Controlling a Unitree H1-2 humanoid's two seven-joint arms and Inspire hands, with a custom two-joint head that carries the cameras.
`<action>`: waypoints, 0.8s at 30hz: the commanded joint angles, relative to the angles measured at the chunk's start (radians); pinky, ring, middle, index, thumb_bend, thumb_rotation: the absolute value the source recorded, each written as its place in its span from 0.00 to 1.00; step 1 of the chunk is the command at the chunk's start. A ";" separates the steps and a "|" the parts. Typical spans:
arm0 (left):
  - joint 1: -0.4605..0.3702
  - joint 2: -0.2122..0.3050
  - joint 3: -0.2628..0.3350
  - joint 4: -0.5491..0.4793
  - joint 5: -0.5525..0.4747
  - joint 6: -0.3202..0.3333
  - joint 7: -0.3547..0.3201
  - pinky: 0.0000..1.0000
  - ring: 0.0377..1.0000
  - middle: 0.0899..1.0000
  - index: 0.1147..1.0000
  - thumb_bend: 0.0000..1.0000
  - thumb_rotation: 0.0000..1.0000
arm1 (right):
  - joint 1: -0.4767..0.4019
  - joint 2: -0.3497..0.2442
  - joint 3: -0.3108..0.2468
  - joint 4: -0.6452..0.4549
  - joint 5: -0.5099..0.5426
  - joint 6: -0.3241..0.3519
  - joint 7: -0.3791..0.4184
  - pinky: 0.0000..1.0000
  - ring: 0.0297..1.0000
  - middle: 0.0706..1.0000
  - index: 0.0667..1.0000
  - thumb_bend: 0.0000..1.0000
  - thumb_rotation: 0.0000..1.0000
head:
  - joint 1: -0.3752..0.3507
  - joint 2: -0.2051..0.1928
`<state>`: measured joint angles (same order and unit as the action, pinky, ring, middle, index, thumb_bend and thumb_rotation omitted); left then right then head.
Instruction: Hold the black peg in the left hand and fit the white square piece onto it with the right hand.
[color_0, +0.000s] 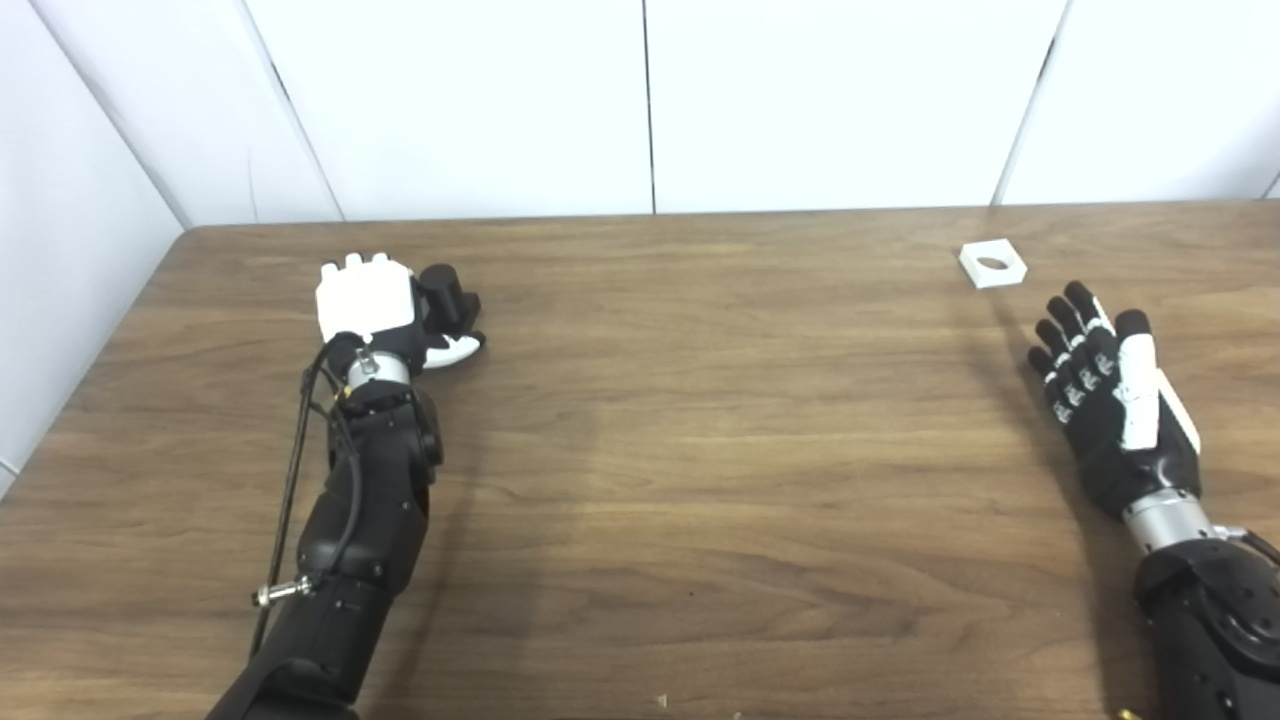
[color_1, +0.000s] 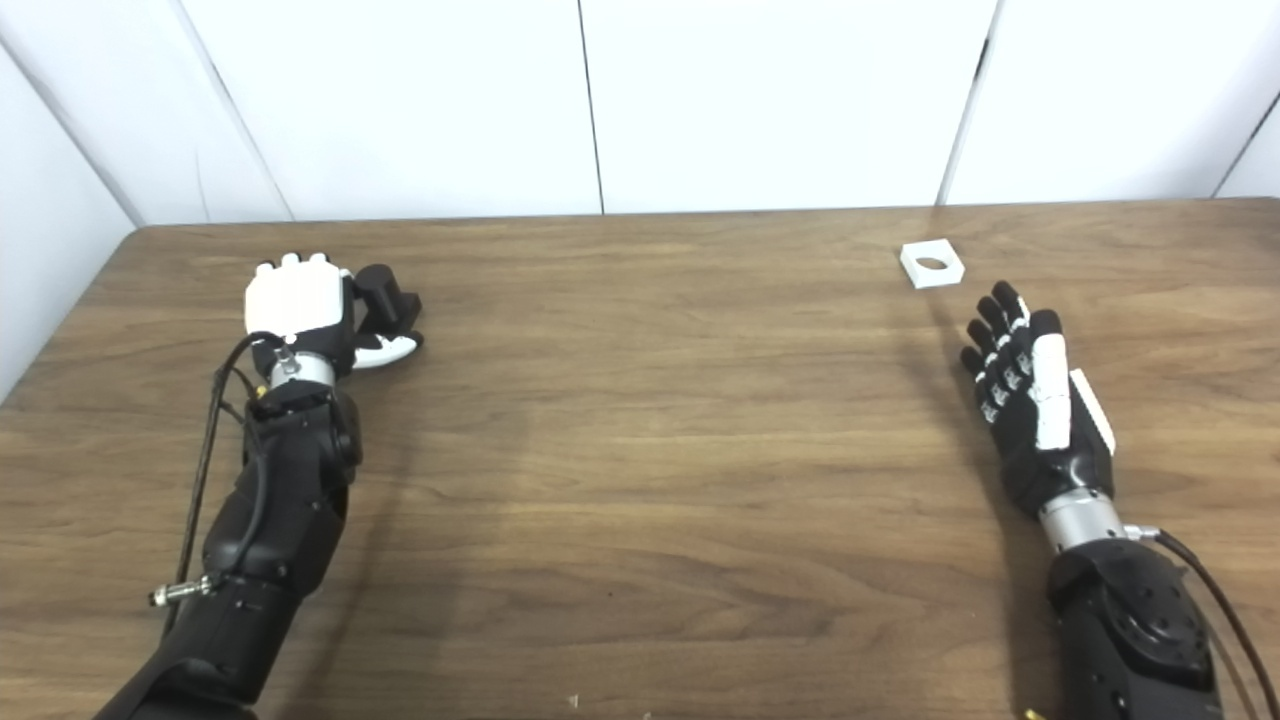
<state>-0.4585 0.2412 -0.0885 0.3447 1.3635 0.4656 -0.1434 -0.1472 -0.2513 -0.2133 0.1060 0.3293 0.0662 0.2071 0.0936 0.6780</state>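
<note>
My left robot hand rests at the far left of the wooden bench, back of the hand up, with its fingers open beside the black peg. The peg protrudes from the inner side of this robot hand, above the white-tipped thumb, and stands on the bench surface, not yet held. The middle of the bench carries nothing. My right robot hand hovers at the right side, fingers extended and spread slightly apart, holding nothing. The white square piece, which has a round hole in its centre, lies flat on the bench just beyond the right fingertips and slightly to their left, not touching them.
</note>
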 joint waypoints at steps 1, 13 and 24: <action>-0.031 0.012 -0.006 0.018 0.017 0.004 0.006 1.00 1.00 0.95 0.67 0.75 0.50 | 0.020 0.010 0.005 0.023 0.014 -0.009 0.015 1.00 1.00 1.00 1.00 0.53 1.00 | 0.001 0.001; -0.019 0.011 -0.009 -0.016 -0.038 0.004 0.014 1.00 1.00 0.90 0.48 0.78 0.31 | 0.017 -0.003 0.001 0.024 0.017 -0.004 0.018 1.00 1.00 1.00 1.00 0.56 0.99 | 0.004 0.001; -0.005 0.015 -0.009 -0.037 -0.081 0.004 0.034 1.00 1.00 0.89 0.51 0.79 0.26 | 0.008 -0.010 -0.002 0.025 0.031 0.006 0.022 1.00 1.00 1.00 1.00 0.57 0.97 | 0.004 0.004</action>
<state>-0.4624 0.2363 -0.0985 0.3161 1.2871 0.4588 -0.1122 -0.1508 -0.2570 -0.2128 0.1094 0.3475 0.0722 0.2125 0.0966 0.6811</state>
